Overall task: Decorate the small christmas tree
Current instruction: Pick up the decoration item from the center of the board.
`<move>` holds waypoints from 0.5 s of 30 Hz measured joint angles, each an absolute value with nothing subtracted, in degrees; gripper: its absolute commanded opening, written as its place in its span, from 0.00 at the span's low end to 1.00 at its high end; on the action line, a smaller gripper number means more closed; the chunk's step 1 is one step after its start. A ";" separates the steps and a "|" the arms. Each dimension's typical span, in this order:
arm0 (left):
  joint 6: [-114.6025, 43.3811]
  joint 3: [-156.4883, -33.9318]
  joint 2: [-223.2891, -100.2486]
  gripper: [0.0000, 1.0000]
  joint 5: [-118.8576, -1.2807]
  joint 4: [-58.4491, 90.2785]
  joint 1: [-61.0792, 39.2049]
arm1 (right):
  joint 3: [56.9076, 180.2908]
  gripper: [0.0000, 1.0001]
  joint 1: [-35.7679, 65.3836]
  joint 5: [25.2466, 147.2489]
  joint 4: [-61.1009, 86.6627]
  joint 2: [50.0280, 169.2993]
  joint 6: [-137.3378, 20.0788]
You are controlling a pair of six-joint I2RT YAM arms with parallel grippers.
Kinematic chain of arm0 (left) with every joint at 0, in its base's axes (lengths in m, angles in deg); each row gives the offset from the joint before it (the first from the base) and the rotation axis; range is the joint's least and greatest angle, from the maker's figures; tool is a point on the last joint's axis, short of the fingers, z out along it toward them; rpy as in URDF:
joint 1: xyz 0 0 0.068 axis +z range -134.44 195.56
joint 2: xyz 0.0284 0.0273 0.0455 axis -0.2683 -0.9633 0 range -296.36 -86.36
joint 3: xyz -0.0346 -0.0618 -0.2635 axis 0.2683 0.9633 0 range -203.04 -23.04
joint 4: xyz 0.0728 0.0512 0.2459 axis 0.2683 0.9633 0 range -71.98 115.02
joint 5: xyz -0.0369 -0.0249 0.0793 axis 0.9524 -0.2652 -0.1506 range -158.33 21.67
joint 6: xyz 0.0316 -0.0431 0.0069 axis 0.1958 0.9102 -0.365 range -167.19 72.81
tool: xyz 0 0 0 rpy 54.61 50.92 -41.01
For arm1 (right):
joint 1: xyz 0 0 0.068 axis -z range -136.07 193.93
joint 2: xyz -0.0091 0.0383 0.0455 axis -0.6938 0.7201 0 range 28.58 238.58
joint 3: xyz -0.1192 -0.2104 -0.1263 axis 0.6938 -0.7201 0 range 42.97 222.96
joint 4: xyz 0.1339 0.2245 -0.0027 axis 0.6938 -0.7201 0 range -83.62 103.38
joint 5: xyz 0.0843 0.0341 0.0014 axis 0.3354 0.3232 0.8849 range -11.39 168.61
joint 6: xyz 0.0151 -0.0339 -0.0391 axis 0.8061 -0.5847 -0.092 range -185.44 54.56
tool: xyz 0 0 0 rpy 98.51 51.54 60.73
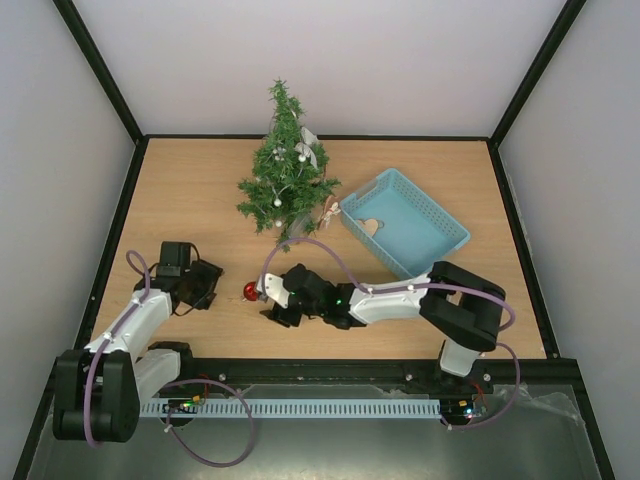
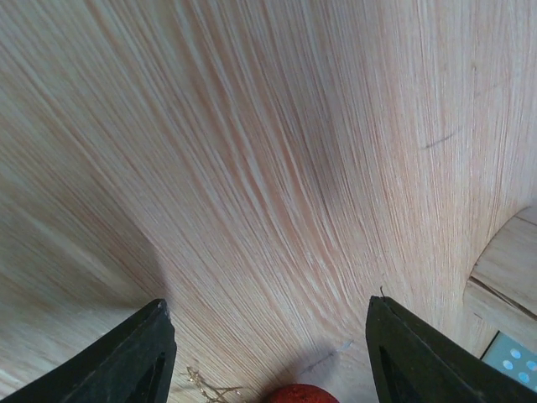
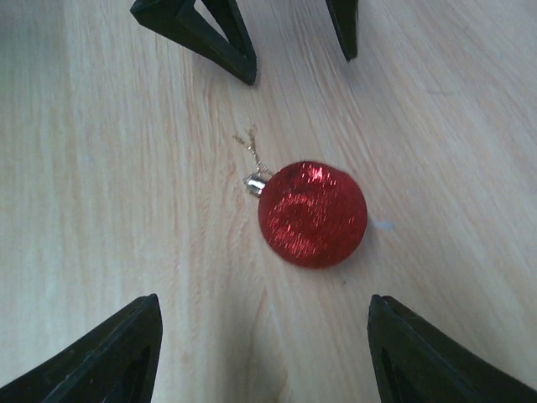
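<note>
Left fingers (image 2: 138,357): standing well apart, gripping nothing, hovering low over the bench (image 1: 200,200) and pointing toward the red bauble.
Red bauble (image 3: 312,214): lying on the bench between the two arms' tips, silver cap and gold thread pointing toward the left fingers, touching neither pair.
Right fingers (image 3: 126,353): spreading wide with the bauble still ahead of their tips, clamping nothing.
Small christmas tree (image 1: 285,165): standing upright at the far middle of the bench, well beyond both arms, carrying silver balls and a silver bow.
Blue basket (image 1: 440,215): sitting just right of the tree.
</note>
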State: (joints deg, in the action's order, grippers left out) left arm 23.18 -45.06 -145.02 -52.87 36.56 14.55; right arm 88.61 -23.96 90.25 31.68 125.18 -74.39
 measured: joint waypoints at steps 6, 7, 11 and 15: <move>22.39 -45.06 -146.00 0.64 -51.60 35.41 14.22 | 93.73 0.69 -23.96 87.25 31.79 132.09 -83.03; 22.30 -45.04 -146.13 0.64 -51.53 35.41 14.22 | 94.51 0.70 -23.96 86.77 31.79 133.35 -84.30; 22.17 -45.04 -146.41 0.64 -51.25 35.43 14.22 | 96.66 0.70 -23.96 85.39 31.73 136.74 -88.23; 22.06 -45.02 -146.41 0.63 -51.14 35.43 14.22 | 98.82 0.70 -23.96 84.15 31.73 139.06 -91.16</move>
